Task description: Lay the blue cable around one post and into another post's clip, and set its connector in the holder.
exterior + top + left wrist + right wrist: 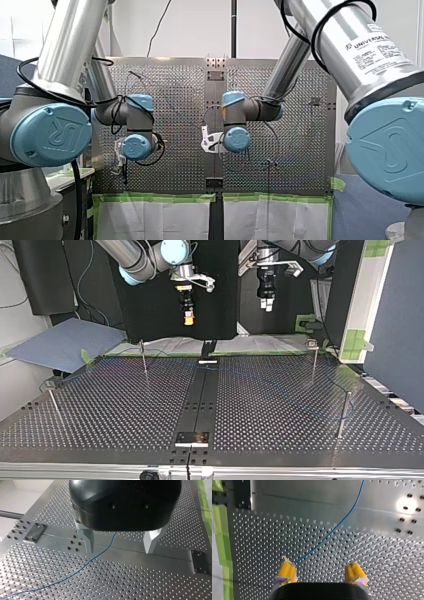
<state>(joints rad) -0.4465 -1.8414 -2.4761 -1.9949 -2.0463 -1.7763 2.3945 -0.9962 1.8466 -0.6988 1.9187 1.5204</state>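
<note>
**Both claws spread, blue cable lying on the tabletop**

In the left wrist view you see the left claw spread wide. Its two metal fingers stand well apart with nothing held between them. The blue cable lies flat on the perforated tabletop beneath. It passes under the gap between the fingers, nearer one finger than the other, then trails off across the holes away from the claw.

The right wrist view shows the right claw spread as well, its yellow pads far apart and gripping nothing. Ahead of it the cable curves over the smooth middle strip and the perforated plate. It drops out of sight right beside one pad — you cannot tell whether it touches that pad.

In the top view both claws hang in the upper middle of the frame, well above the tabletop, the right one left of centre and the left one right of centre. Four thin posts stand on the plate:

- upper left
- lower left
- upper right
- lower right

There the cable is only a faint blue line across the right half of the frame, heading toward the lower-right post. You cannot tell whether it goes around any post.
</note>
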